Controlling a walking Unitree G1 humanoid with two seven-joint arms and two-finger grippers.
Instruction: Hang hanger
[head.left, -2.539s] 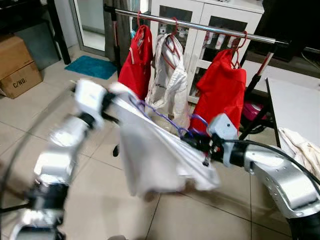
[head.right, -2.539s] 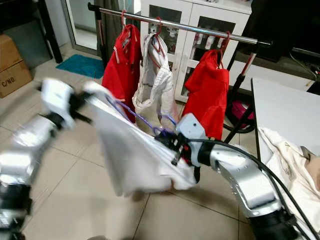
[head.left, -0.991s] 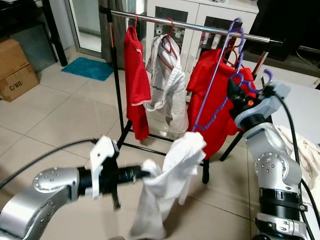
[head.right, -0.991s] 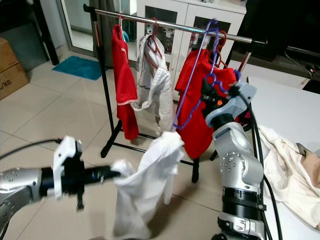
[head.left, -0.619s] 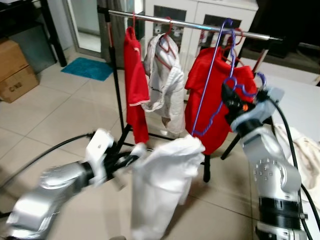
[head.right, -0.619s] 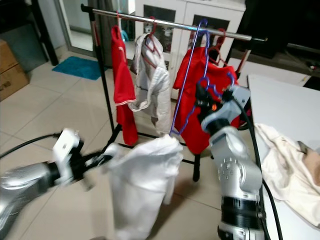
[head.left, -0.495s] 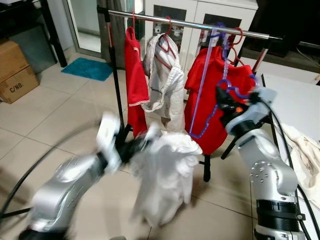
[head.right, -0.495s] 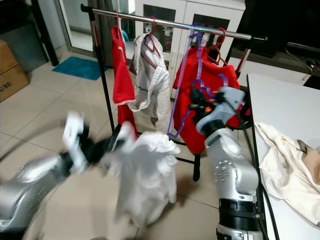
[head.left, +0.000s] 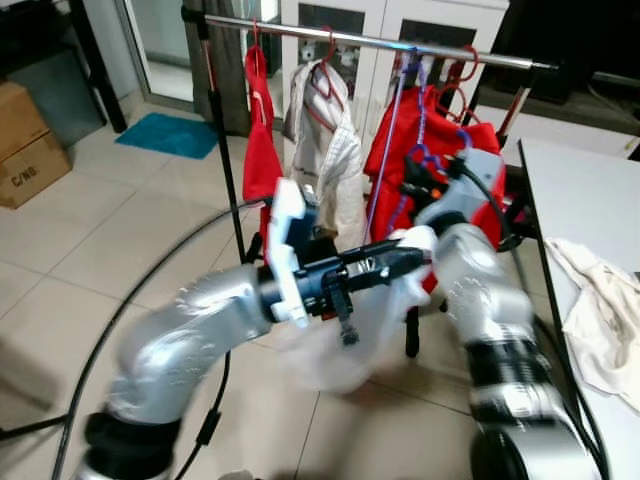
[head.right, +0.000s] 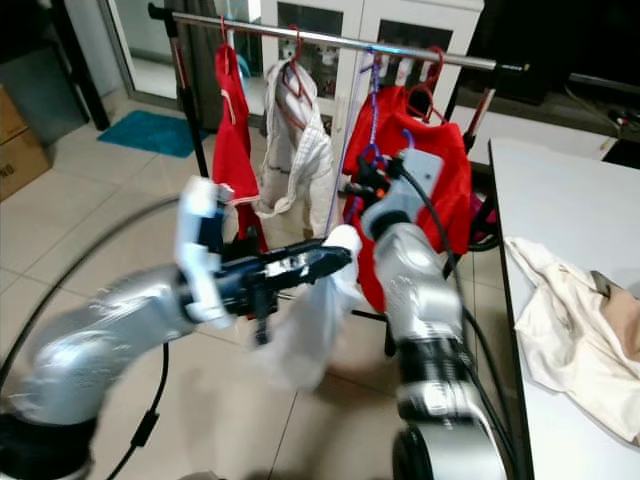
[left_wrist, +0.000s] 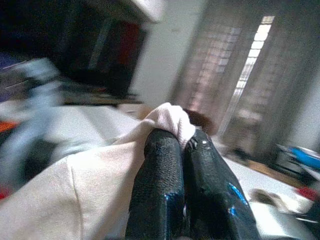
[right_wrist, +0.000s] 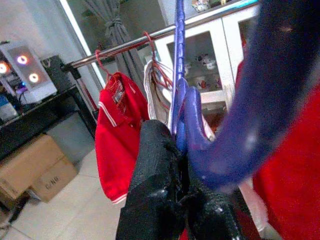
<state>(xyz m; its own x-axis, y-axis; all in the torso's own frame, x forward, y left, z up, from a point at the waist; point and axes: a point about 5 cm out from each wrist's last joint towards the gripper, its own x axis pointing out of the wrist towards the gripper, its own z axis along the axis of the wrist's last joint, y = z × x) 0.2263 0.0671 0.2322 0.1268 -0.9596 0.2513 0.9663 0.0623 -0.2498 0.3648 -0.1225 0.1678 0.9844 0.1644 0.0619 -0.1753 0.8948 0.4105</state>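
Note:
My right gripper (head.left: 418, 186) is shut on a purple hanger (head.left: 384, 150), seen close up as the purple hanger (right_wrist: 179, 75) pinched in the black fingers (right_wrist: 157, 170). The hanger's upper end reaches the metal rail (head.left: 300, 30) between the white shirt (head.left: 332, 150) and the right red garment (head.left: 445, 125); I cannot tell if it is hooked on. My left gripper (head.left: 412, 258) is shut on a white garment (head.left: 365, 325) that droops just below the right gripper. The pinched white cloth (left_wrist: 170, 117) folds over the left fingertips (left_wrist: 160, 150).
Another red garment (head.left: 262, 150) hangs at the rail's left end. A white table (head.left: 590, 190) with a cream cloth (head.left: 605, 300) stands at the right. A cardboard box (head.left: 30, 140), a teal mat (head.left: 170, 135) and a black cable (head.left: 125, 325) are on the tiled floor.
My left arm has swung up and to the right, carrying the white garment under the right gripper. The right gripper has carried the purple hanger leftward and closer to the rail.

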